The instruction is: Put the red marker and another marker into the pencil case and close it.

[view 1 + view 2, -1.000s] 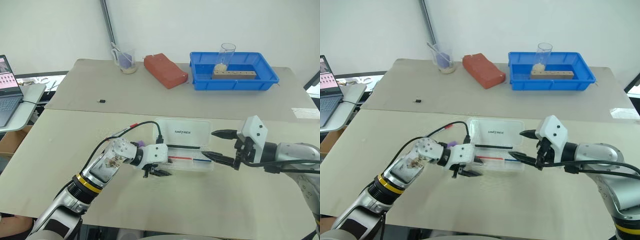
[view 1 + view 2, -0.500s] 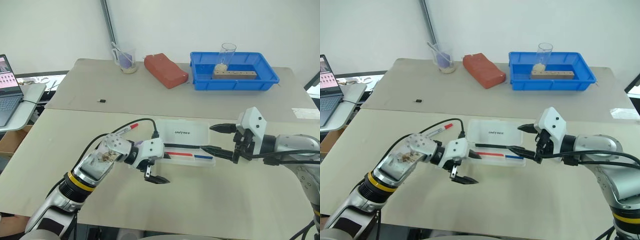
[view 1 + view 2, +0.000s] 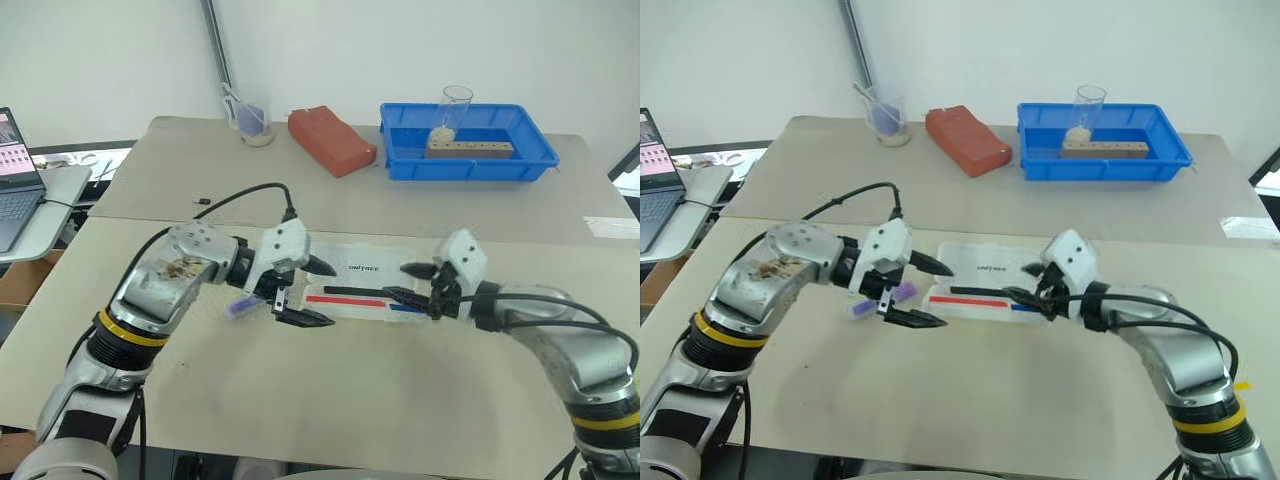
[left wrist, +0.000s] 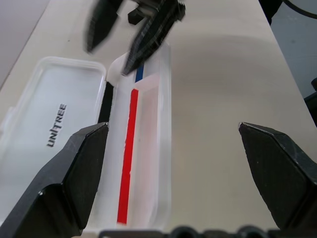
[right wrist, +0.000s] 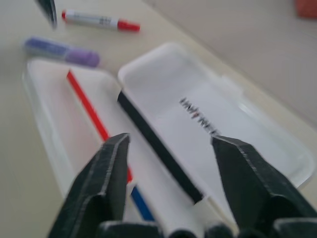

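Pencil case [image 3: 365, 285] is the landmark, lying open on the near worktop [image 3: 330, 400], lid laid flat on the far side w/ dark lettering up.

Inside the case's near tray: flat red strip [image 3: 345, 298] and flat blue strip [image 3: 407, 308] end to end, black strip [image 3: 352, 291] just behind them.

Left claw [image 3: 312, 292] hangs above the worktop just beside the case's left end, fingers spread wide, nothing between them. Right claw [image 3: 408, 283] is at the case's right end, tips over the tray, fingers partly apart w/ nothing gripped.

Purple highlighter [image 3: 240, 305] lies on the worktop left of the case, outside it, under the left wrist. Red marker [image 5: 99, 21] lies on the worktop beyond the highlighter, also outside the case.

Far behind the case: red-brown block [image 3: 331, 139], clear cup [image 3: 250, 118] left of it, blue bin [image 3: 468, 143] to the right.
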Tool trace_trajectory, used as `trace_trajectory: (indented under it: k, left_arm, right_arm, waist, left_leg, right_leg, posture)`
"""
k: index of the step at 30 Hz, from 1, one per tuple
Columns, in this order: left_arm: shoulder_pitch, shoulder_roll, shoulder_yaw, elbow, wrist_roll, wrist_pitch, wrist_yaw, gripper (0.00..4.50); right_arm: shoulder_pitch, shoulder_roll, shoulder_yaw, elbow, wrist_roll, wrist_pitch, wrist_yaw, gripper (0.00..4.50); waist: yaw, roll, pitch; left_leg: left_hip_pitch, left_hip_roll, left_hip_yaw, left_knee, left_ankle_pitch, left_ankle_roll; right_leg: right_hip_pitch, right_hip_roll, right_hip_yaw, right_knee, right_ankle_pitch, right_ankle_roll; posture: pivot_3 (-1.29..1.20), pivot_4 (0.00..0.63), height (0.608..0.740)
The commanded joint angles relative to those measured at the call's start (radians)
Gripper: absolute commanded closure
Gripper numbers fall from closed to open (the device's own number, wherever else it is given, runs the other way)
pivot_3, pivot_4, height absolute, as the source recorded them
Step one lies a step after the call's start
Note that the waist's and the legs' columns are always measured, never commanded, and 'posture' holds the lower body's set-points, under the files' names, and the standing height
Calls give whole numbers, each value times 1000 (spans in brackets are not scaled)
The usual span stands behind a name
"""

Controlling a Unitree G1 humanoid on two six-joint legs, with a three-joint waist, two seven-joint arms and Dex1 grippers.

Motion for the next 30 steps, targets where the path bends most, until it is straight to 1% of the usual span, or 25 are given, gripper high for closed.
trace_trajectory:
  k: [1, 4, 5, 10, 14, 17, 21, 25, 27, 29, 30]
  left_arm:
    - [-24, 36, 51, -31, -29, 6, -7, 0]
    - [-11, 62, 63, -41, -37, 13, -5, 0]
    - [-1, 70, 64, -49, -41, 15, -4, 0]
    - [78, 132, 72, -115, -56, 22, -12, 0]
    - [114, 174, 108, -110, -55, 8, 0, 0]
    - [116, 177, 144, -37, -33, -13, 38, 0]
    - [100, 129, 231, 140, 7, -44, 182, 0]
    - [107, 138, 263, 270, 51, -132, 214, 0]
    - [104, 135, 258, 321, 71, -174, 215, 0]
    - [103, 132, 243, 378, 101, -229, 212, 0]
    - [102, 129, 235, 407, 116, -255, 210, 0]
  right_arm:
    - [30, -21, 43, -17, -42, -43, 30, 3116]
    - [46, -15, 74, -1, -76, -60, 32, 4085]
    - [46, -9, 84, 10, -88, -67, 31, 4475]
    - [40, 25, 135, 58, -138, -89, 25, 4475]
    - [37, 47, 122, 55, -144, -122, 34, 4475]
    - [31, 69, 79, 13, -117, -162, 40, 4475]
    - [0, 67, 38, -51, -97, -208, 75, 4475]
    - [-63, 56, -10, -94, -10, -141, 105, 3236]
    - [-107, 45, -25, -102, 23, -109, 119, 2625]
    - [-156, 35, -35, -107, 56, -82, 130, 1871]
    - [-179, 32, -39, -109, 70, -69, 135, 1573]
  waist:
    - [-2, 0, 0]
    - [-3, 1, 0]
    - [-3, 0, 0]
    - [-8, 1, -1]
    - [-3, 0, -2]
    - [0, -1, -2]
    - [-2, 0, -2]
    - [-4, -1, -1]
    - [-3, -1, -1]
    - [-3, -1, -1]
    - [-2, -1, -1]
  left_leg:
    - [0, 0, 0, 0, 0, 0]
    - [0, 0, 0, 0, 0, 0]
    - [0, 0, 0, 0, 0, 0]
    - [1, 1, 0, 0, 0, 0]
    - [3, 2, 0, 0, 0, 0]
    - [4, 1, 0, 0, 0, 0]
    - [3, 1, 0, 0, 0, 0]
    - [2, 2, 0, -1, 0, 0]
    - [2, 2, 0, -1, 0, 0]
    - [2, 2, 1, -1, 0, 0]
    - [2, 2, 1, -1, 0, 0]
  right_leg:
    - [0, 0, 0, 0, 0, 0]
    - [0, 0, 0, 0, -1, 1]
    - [0, 0, 0, 0, -1, 1]
    - [0, 1, 1, 0, -1, 1]
    - [0, 1, 0, 1, -1, 0]
    - [-1, 0, -1, 0, -1, 0]
    - [-2, 1, 0, 1, -1, 0]
    - [-1, 1, 0, 2, 0, -1]
    - [-1, 1, 0, 2, 0, -2]
    - [-1, 1, 0, 2, 0, -2]
    - [-1, 1, 0, 2, 0, -2]
  posture:
    - [0, 150, 740]
    - [0, 150, 740]
    - [0, 150, 740]
    - [0, 150, 740]
    - [0, 150, 740]
    - [0, 150, 740]
    - [0, 150, 740]
    - [0, 150, 740]
    - [0, 150, 740]
    - [0, 150, 740]
    - [0, 150, 740]
